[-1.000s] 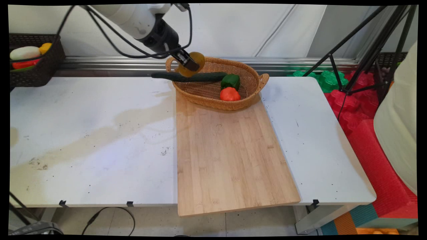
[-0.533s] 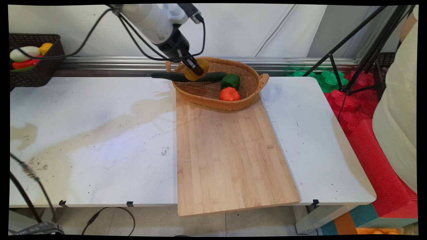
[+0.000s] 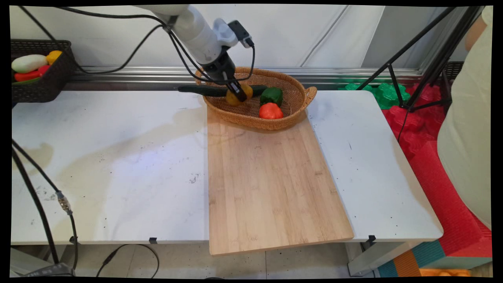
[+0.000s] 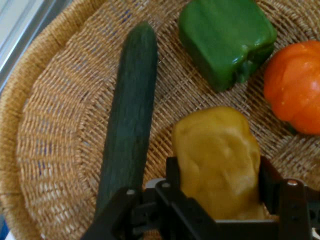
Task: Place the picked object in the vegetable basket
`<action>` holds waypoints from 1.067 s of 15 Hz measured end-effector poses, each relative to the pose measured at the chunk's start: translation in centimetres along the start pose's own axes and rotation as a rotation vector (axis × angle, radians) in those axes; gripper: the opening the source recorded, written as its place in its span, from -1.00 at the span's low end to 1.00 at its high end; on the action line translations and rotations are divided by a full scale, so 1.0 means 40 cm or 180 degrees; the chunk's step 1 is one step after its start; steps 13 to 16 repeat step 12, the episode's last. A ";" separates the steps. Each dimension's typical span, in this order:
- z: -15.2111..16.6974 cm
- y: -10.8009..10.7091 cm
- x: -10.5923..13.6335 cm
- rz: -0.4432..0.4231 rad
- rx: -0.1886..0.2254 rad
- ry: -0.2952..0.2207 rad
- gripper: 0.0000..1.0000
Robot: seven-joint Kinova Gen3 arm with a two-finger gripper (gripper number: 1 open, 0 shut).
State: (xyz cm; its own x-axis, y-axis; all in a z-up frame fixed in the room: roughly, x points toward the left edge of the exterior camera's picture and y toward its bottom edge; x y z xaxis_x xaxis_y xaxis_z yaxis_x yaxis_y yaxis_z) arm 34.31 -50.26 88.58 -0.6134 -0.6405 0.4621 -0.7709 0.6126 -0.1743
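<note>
Gripping a yellowish potato (image 4: 217, 160) between its two black fingers (image 4: 172, 175), the gripper (image 3: 239, 94) is hanging inside the wicker basket (image 3: 292, 118), its jaws clenched on the potato's two sides. In the main view the potato (image 3: 232, 100) is sitting low in the basket's nine o'clock half, just beside the cucumber (image 3: 204, 90), and whether it is touching the woven floor cannot be told. The cucumber is lying across the basket's rim at about ten o'clock, one end sticking out over the white table (image 3: 110, 157) and the other end resting inside. In the hand view the cucumber (image 4: 131, 120) is running lengthwise at the potato's nine o'clock side, near it, with woven floor showing between them higher up. A green pepper (image 3: 272, 95) is sitting at three o'clock of the gripper, and an orange tomato (image 3: 270, 111) is lying at the pepper's six o'clock, touching or nearly touching it. The basket is standing on the far end of a wooden cutting board (image 3: 271, 188), which is reaching over the table's near edge. At the far nine o'clock corner a dark crate (image 3: 51, 84) is holding more vegetables. Black cables (image 3: 129, 59) are drooping from the white arm (image 3: 196, 31).
</note>
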 end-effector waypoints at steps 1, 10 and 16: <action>0.022 -0.003 0.006 0.0045 -0.0025 -0.0027 -1.00; 0.113 -0.015 0.030 0.0299 -0.0165 -0.0157 1.00; 0.115 -0.015 0.033 0.0327 -0.0177 -0.0150 1.00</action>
